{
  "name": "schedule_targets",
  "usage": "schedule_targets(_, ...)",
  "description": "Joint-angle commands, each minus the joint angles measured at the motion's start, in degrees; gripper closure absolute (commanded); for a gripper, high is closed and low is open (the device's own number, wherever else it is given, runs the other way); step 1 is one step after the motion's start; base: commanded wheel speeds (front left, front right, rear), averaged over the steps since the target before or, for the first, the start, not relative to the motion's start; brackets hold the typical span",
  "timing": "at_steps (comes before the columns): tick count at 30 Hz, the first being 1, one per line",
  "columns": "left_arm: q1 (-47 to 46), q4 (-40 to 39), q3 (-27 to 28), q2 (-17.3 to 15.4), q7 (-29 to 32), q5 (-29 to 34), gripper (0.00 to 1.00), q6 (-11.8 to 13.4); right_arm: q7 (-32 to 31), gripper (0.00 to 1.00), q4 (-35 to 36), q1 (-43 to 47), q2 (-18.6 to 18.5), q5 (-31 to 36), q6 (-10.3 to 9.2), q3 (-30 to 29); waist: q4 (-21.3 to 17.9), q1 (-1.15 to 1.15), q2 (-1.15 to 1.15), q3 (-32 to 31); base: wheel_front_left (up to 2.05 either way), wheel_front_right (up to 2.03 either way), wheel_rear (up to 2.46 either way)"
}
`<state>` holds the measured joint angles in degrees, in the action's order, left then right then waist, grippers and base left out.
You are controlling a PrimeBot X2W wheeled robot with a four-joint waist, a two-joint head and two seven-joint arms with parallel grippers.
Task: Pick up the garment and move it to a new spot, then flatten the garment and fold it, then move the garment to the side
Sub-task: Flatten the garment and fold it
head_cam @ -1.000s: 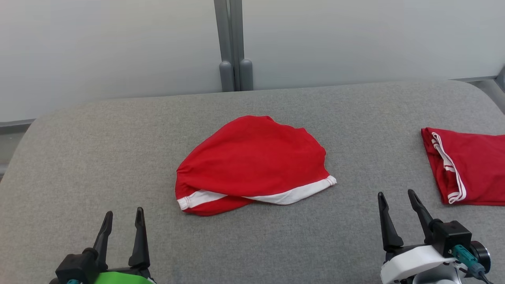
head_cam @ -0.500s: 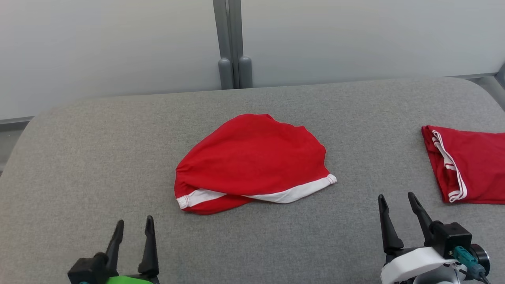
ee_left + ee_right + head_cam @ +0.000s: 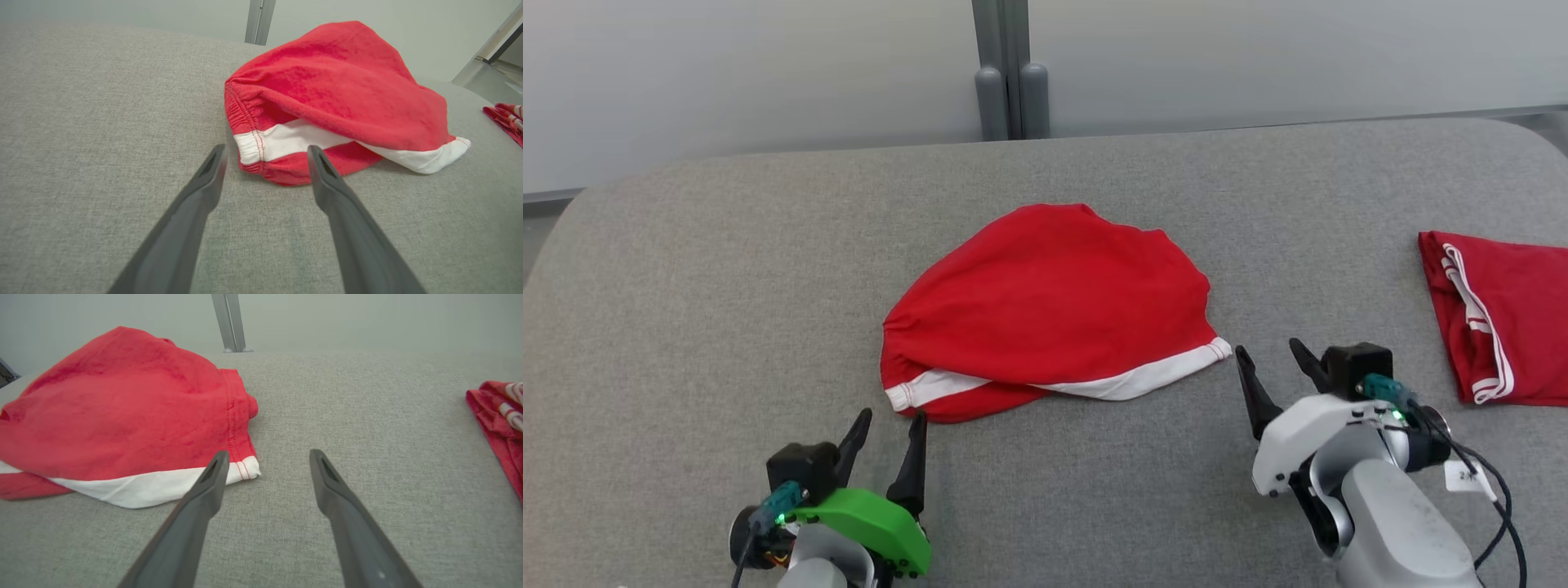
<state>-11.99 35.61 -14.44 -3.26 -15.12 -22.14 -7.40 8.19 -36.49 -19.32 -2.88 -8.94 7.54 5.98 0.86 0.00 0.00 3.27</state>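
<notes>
garment point(image 3: 1045, 302): a red piece with a white band point(image 3: 1127, 384), lying in a rumpled mound at the middle of the grey tabletop point(image 3: 727, 286). its long axis runs left to right across the head view, tilted a little, so the band's left end sits nearer the robot and its right end farther off. the band lines the near edge; the rounded red bulk points to the far side, toward the grey post point(image 3: 1005, 69) behind the tabletop.

the head view gives the whole outline and both pincers at once. the left wrist view adds the gathered, stitched left end of the band, with a red fold tucked under it. the right wrist view adds the right corner, where a double-stitched red hem meets the white tip. a second cloth point(image 3: 1503, 318), red with white stripes, lies well apart at the right edge.

left pincer point(image 3: 892, 418): fingers wide apart, holding nothing, tips just short of the garment's left end, which shows between them in the wrist view. right pincer point(image 3: 1267, 349): also spread wide and empty, just beside the band's right tip; whether its left finger touches the cloth i cannot tell.
</notes>
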Motion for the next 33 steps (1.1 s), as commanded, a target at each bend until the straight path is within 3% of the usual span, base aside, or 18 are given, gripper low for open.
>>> schedule_targets(1, -1.63, 0.97, -0.17, -0.40, 0.00, -0.99, 0.00, -0.11, -0.74, 0.00, -2.15, -2.02, -0.19, -0.80, -0.11, 0.06, 0.40, 0.00, 0.00, 1.47, 0.00, 0.00, 0.00)
schedule_targets(14, -8.94, 9.23, -1.88, 0.23, 0.00, -4.19, 0.00, -0.10, -2.82, 0.00, -19.97, -13.92, -0.12, -3.06, -0.11, 4.44, 1.60, 0.00, 0.00, 4.41, 0.00, 0.00, 0.00)
schedule_targets(30, -12.01, 12.70, -5.09, 0.29, 0.00, -7.82, 0.00, -0.11, -4.45, 0.00, -28.60, -18.94, 0.03, -9.38, -0.10, 11.31, 1.57, 0.00, 0.00, 6.09, 0.00, 0.00, 0.00)
schedule_targets(31, -12.20, 12.84, -5.37, 0.29, 0.00, -8.42, 0.00, -0.11, -4.59, 0.03, -28.74, -18.94, 0.08, -10.09, -0.07, 12.11, 1.48, 0.00, 0.00, 6.08, 0.00, 0.00, 0.00)
schedule_targets(32, -12.40, 12.87, -5.67, 0.30, 0.00, -8.90, 0.00, -0.11, -4.82, 0.28, -28.86, -18.93, 0.09, -10.63, -0.06, 12.79, 1.40, 0.00, 0.00, 6.09, 0.00, 0.00, 0.00)
schedule_targets(33, -12.69, 12.85, -6.06, 0.28, 0.00, -9.06, 0.06, -0.11, -5.00, 0.57, -29.00, -18.96, 0.11, -11.14, -0.06, 13.53, 1.31, 0.00, 0.00, 6.10, 0.00, 0.00, 0.00)
